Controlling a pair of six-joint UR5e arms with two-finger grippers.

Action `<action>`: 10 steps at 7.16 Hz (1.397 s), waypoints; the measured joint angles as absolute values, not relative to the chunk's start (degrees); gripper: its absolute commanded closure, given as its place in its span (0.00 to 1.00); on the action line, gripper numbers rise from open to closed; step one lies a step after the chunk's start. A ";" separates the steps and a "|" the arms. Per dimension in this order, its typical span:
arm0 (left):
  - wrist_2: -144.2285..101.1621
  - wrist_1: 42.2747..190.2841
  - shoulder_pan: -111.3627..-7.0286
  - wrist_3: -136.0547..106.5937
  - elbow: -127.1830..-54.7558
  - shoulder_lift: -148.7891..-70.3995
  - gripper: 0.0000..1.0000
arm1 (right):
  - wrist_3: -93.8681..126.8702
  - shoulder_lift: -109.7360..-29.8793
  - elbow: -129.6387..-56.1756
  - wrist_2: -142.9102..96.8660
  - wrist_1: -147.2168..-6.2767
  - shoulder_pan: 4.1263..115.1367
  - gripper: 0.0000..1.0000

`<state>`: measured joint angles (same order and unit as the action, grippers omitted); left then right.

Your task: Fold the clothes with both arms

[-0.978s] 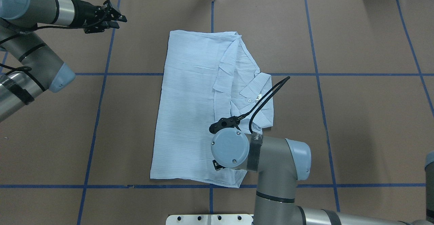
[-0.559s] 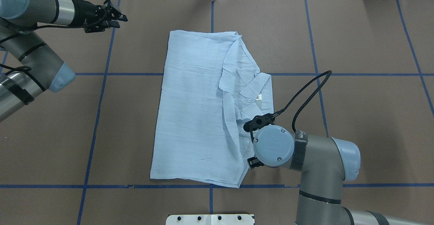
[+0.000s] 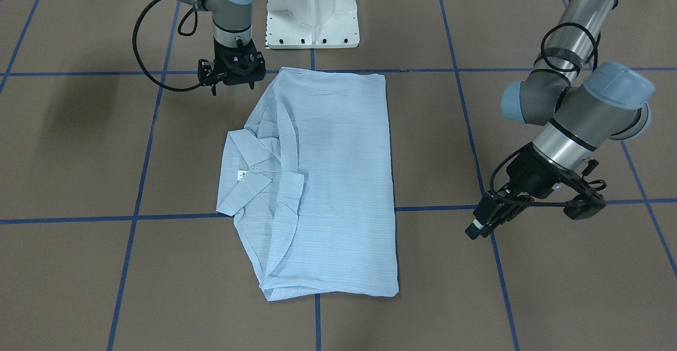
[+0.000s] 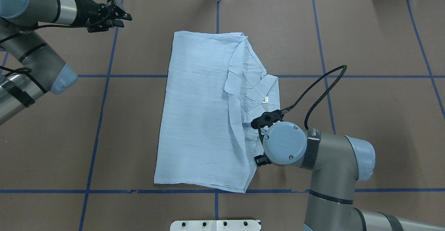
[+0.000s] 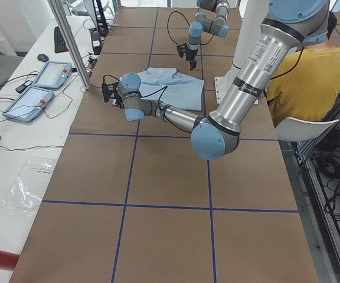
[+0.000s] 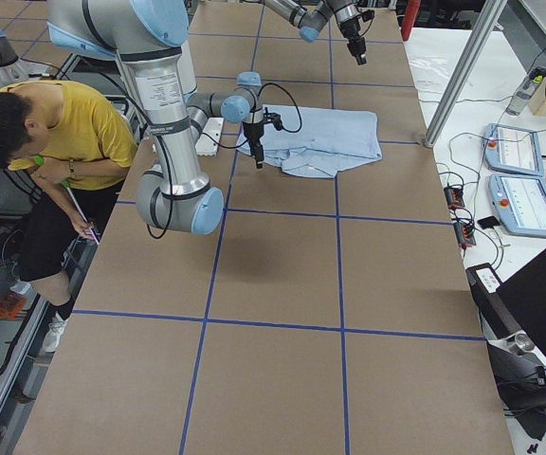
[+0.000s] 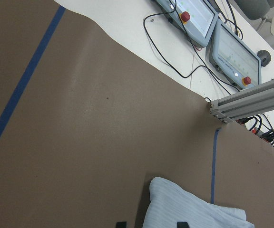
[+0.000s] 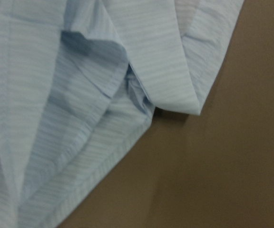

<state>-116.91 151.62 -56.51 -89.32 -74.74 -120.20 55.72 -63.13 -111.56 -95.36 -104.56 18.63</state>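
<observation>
The light blue striped shirt (image 4: 201, 119) lies folded flat in the middle of the table, its collar (image 4: 262, 86) and white label toward my right side. It also shows as the shirt (image 3: 333, 182) in the front view. My right gripper (image 3: 232, 79) hangs just off the shirt's edge near the collar, open and holding nothing. From overhead its wrist cap (image 4: 284, 143) hides the fingers. The right wrist view shows shirt folds (image 8: 80, 95) close up and bare table to their right. My left gripper (image 4: 122, 18) hovers open over bare table, well left of the shirt's far corner (image 7: 184, 209).
The white pedestal base (image 3: 312, 7) stands at the table's near edge, behind the shirt. A person in yellow (image 6: 64, 123) sits beside the robot. Control pendants (image 7: 208, 23) and an aluminium post (image 7: 251, 97) lie past the far edge. Blue tape lines cross the brown table (image 4: 365, 50).
My right arm swung right, from above the shirt's lower middle to its right edge beside the collar. The folded flap on that side shifted a little. The left arm barely moved.
</observation>
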 measured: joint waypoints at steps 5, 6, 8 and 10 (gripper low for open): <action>-116.89 151.50 -56.30 -90.28 -74.98 -120.31 0.53 | 56.45 -48.60 -95.16 -95.13 -99.74 20.49 0.00; -116.90 151.47 -56.23 -90.81 -75.16 -120.32 0.53 | 56.27 -48.57 -93.92 -95.13 -99.17 20.66 0.00; -116.91 151.44 -56.18 -91.18 -75.25 -120.38 0.53 | 55.51 -50.42 -93.53 -95.38 -98.86 21.70 0.00; -116.97 151.43 -56.13 -91.29 -75.29 -120.44 0.53 | 52.96 -54.26 -96.23 -96.41 -98.78 24.31 0.00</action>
<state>-116.97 151.43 -56.13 -91.29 -75.29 -120.44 52.96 -54.26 -96.23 -96.41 -98.78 24.31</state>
